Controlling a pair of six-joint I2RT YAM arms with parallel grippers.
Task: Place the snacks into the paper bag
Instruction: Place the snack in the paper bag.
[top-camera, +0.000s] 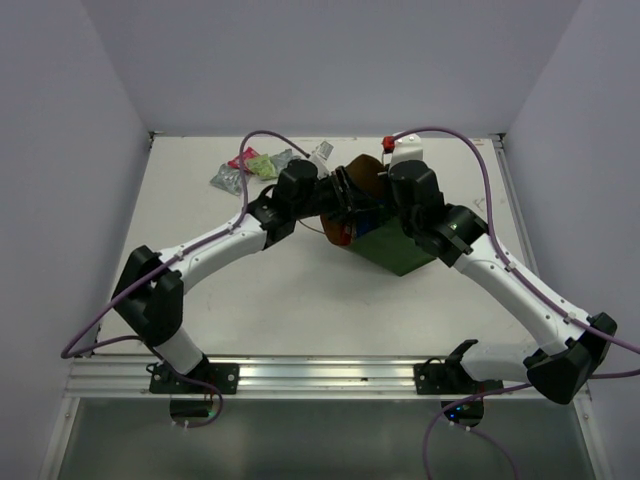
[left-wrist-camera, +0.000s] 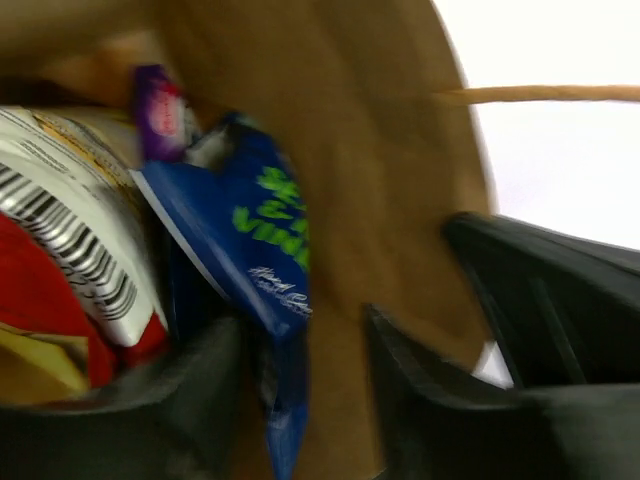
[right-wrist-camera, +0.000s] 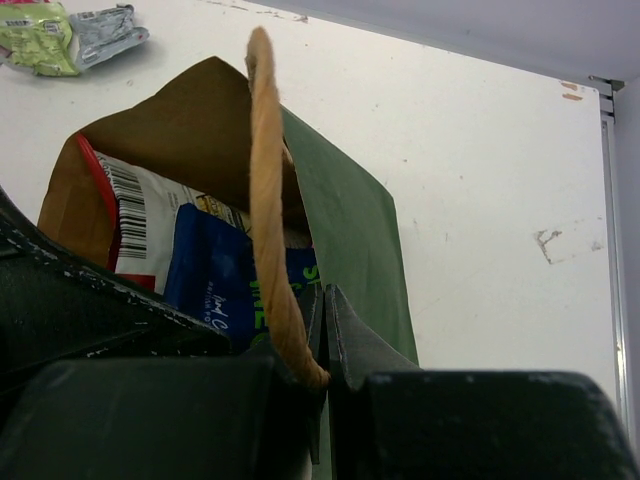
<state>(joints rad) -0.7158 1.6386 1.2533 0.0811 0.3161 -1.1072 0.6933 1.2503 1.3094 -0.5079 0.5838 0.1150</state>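
The dark green paper bag stands tilted at mid table, its brown inside facing my left wrist camera. My left gripper is at the bag's mouth. Its jaws are open, with the lower corner of a blue packet hanging loose between them. Inside the bag lie the white-red chip bag and a purple packet. My right gripper is shut on the bag's green rim, beside the tan loop handle.
Green, pink and silver-grey packets lie on the table at the back left of the bag. A white and red camera mount sits on my right arm's wrist.
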